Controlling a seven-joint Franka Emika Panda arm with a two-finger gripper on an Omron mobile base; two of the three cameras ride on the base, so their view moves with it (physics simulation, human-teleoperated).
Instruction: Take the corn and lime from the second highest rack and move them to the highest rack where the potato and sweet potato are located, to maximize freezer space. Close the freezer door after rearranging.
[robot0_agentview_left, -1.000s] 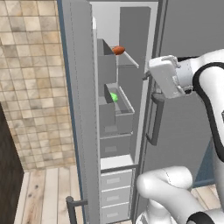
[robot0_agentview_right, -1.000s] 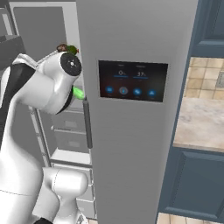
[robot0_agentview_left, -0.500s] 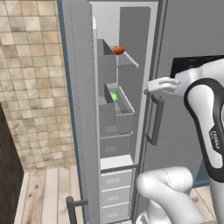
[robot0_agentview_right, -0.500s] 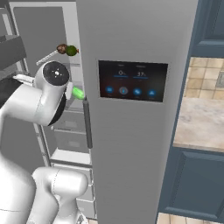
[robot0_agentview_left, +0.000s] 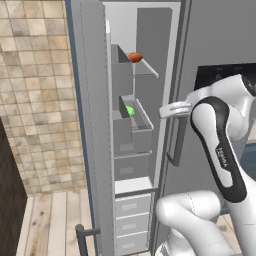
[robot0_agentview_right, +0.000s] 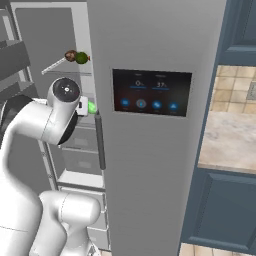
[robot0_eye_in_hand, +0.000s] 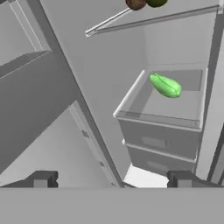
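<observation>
**Reaching toward the open freezer**

Kitchen setting: tan tiled wall to our left, and before us the freezer (robot0_agentview_left: 210, 35), tall and grey, with its freezer door (robot0_agentview_left: 92, 125) swung open. Our hand (robot0_eye_in_hand: 111, 179) is empty, its two dark fingertips set wide apart, aimed into the compartment but well short of the racks.

Inside, the second highest rack (robot0_eye_in_hand: 157, 118), a deep grey bin, holds the corn (robot0_eye_in_hand: 166, 85), a bright green, tapered, glossy pod lying on the bin floor toward the back. Above it, the highest rack (robot0_eye_in_hand: 153, 21), a thin shelf, carries the sweet potato (robot0_agentview_left: 135, 57), a small orange-brown oval, with a dark green round item (robot0_agentview_right: 81, 58) just beside it.

To do this step well, we judge the hand should clear the bin's front rail, come down over the corn and close across its narrow width, not along its length, since the smooth skin may slip.
</observation>
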